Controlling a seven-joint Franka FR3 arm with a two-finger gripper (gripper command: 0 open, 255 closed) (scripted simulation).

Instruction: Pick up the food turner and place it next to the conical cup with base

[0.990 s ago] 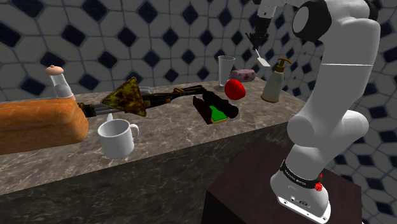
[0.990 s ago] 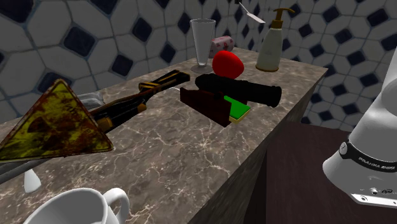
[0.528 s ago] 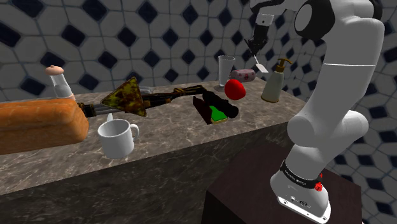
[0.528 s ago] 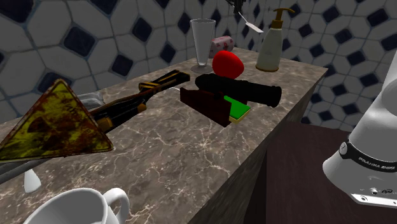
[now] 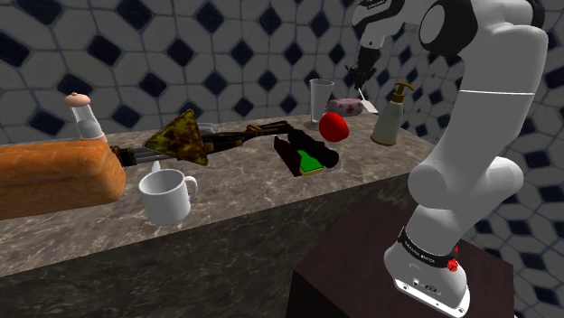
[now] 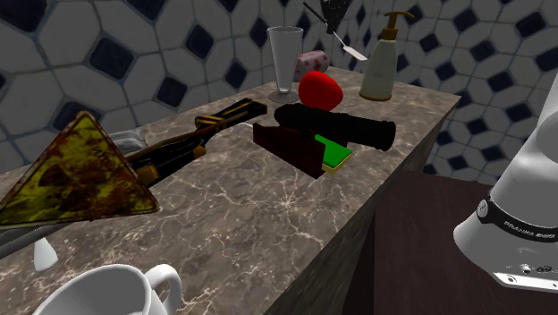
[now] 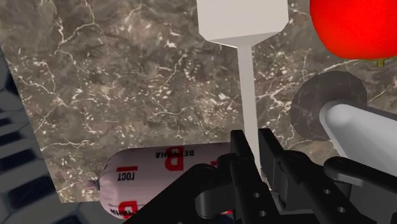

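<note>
Food turner (image 7: 240,25) in the air near the conical cup (image 5: 321,94), clamped by its thin handle.

My gripper (image 7: 254,149) has both fingers closed on the turner's handle, well back from the blade. It hangs above the marble counter (image 7: 127,83), its blade lower than the cup's rim, over the pink sausage (image 7: 159,168) just beside the cup. I judge the turner light and stiff. The shaft is slim and smooth, so it could swivel in the pinch; a hold near mid-handle, as now, seems right to me. Its long axis runs straight out from the fingers, blade foremost, and slants downward. In the second exterior view the blade is the lower end, pointing away from the cup toward the soap dispenser (image 6: 380,63).
</note>
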